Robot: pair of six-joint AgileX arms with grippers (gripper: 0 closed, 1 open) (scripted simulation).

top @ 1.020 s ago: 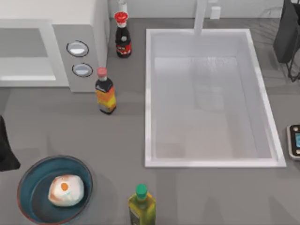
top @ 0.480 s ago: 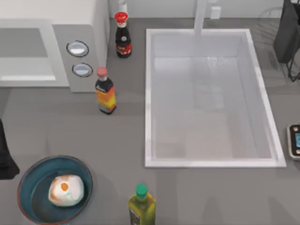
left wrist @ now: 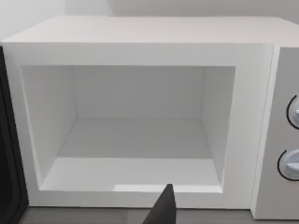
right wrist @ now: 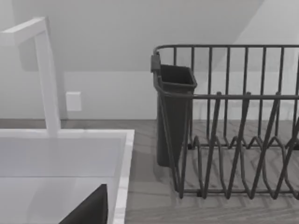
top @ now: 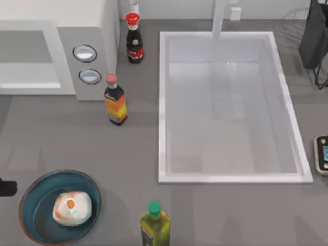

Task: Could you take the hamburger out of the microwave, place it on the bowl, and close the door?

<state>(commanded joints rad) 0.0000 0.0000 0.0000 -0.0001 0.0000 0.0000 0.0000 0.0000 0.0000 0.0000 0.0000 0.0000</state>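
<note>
Grey bench (top: 77, 138) carries the white sink (top: 164, 102), then the microwave (top: 61, 31) at its upper left, cavity bare and door (left wrist: 7, 154) swung wide. Lower left, the teal bowl (top: 36, 197) holds the hamburger (top: 72, 208). Whether either claw is spread or closed cannot be told.

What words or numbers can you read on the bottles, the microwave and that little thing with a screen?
No text can be read anywhere.
Red-capped dark bottle: label too blurred to read.
Bottle with the orange and yellow label: colour bands, no letters to make out.
Green-capped bottle: label too blurred.
Microwave: two knobs, no markings visible.
Small device with a screen at the table's right edge: too small to read.
</note>
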